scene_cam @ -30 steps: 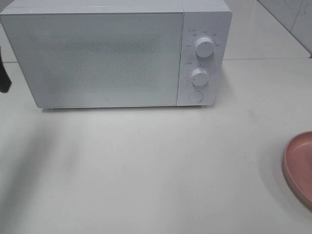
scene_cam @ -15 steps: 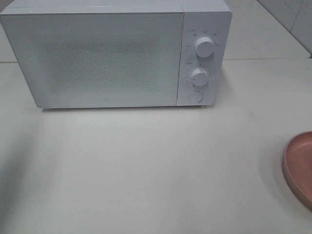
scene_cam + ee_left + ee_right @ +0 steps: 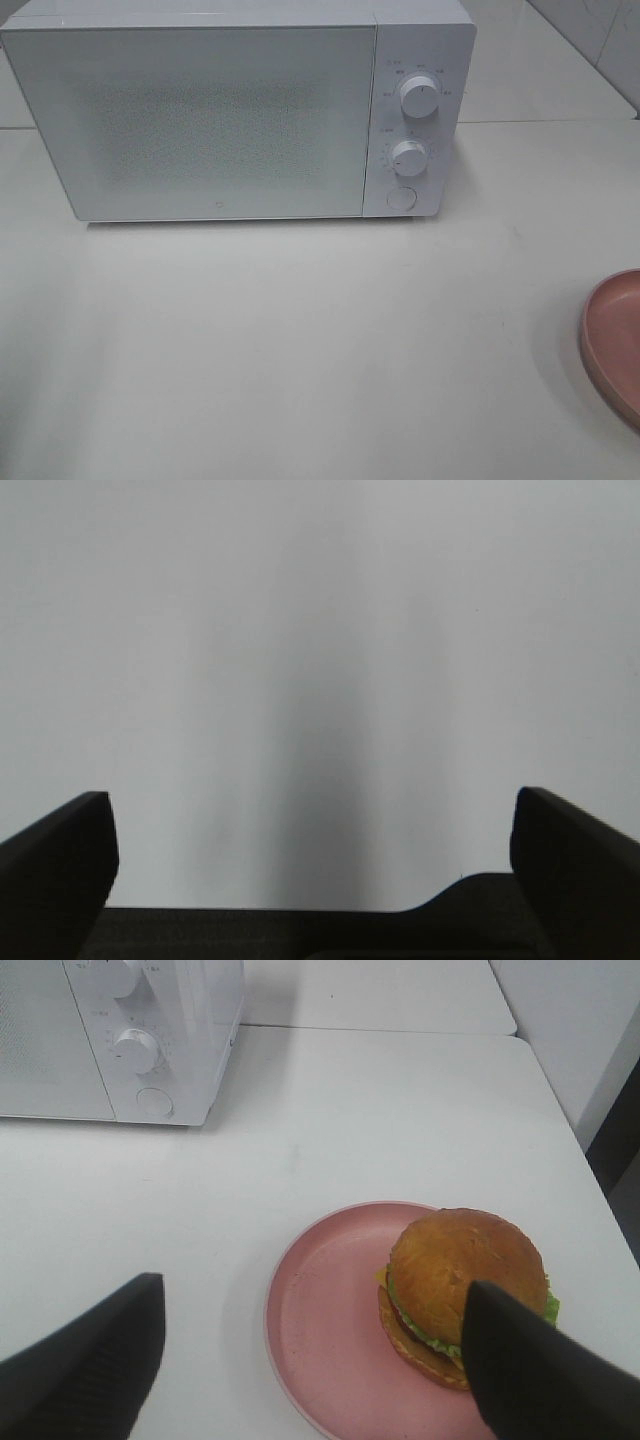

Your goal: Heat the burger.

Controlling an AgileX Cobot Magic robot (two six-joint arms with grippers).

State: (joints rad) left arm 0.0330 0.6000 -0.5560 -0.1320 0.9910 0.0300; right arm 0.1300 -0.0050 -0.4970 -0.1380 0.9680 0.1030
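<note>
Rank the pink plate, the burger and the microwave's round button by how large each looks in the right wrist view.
1. pink plate, widest even though it is partly cut off by the frame edge
2. burger, sitting on the plate
3. round button, smallest, though it is farther from the camera, which shrinks it

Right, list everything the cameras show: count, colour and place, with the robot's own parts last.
boxy white microwave oven: one, white, at the back of the table, door shut.
round white dials: two, white, stacked on the microwave's right-hand panel, a round button below them.
round pink plate: one, pink, on the table in front and to the right of the microwave.
golden-bun burger: one, brown bun with green lettuce and yellow cheese, on the plate, off-centre.
flat white table: one, white, under everything.
left gripper: one, black fingers wide apart, over bare surface.
right gripper: one, black, open above the plate.
</note>
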